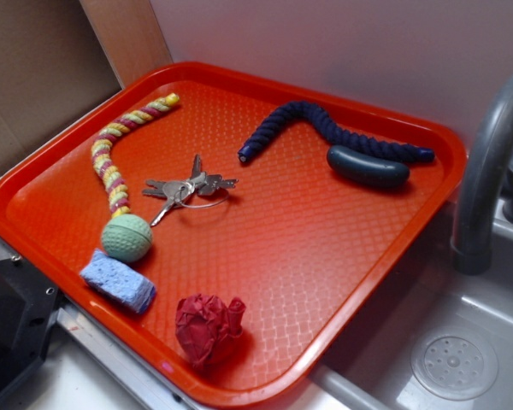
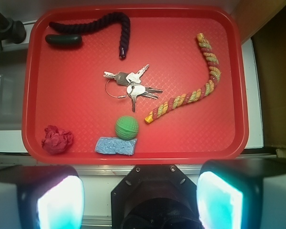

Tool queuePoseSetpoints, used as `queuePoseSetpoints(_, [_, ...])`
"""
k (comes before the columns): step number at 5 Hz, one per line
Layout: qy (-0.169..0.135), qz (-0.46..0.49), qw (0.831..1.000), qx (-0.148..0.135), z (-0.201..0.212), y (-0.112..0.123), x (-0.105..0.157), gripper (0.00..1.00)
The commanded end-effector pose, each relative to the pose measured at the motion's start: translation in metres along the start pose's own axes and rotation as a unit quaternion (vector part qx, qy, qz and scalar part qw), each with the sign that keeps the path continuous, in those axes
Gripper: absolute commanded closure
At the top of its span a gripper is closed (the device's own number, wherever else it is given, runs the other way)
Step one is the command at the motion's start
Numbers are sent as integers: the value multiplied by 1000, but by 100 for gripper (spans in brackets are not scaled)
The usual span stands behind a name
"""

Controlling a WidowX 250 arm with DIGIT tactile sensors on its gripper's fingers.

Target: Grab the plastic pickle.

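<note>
From the exterior view, the plastic pickle lies on the red tray, near its far right corner. It sits just beside the navy rope, on the side nearer the camera, at the rope's right end; I cannot tell whether the two touch. Its long axis runs left to right across the picture, tilted slightly down to the right, roughly parallel to that stretch of rope. My gripper does not appear in this view. Also on the tray are a bunch of keys, a striped rope, a green ball, a blue sponge and a crumpled red wad. A grey faucet rises just beyond the tray's right edge.

From the wrist view, my gripper is at the bottom edge, its two fingers wide apart and holding nothing. The pickle is well apart from it, in the tray's far upper left corner, directly below the navy rope's left end. Its long axis lies nearly horizontal, ends pointing left and right.
</note>
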State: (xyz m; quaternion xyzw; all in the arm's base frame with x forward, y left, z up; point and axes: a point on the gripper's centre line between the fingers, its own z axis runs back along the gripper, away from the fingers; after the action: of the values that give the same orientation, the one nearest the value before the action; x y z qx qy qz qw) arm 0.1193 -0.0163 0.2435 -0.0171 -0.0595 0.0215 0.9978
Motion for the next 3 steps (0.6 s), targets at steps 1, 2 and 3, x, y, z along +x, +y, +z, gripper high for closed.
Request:
queuePoseSetpoints(1, [0,0,1000,0,0,0,0,0])
queuePoseSetpoints(2, [-18,-109,994,12,-21,-18,39,0])
queuePoseSetpoints(3, [-79,-163,983,12,-57,-32,76,0])
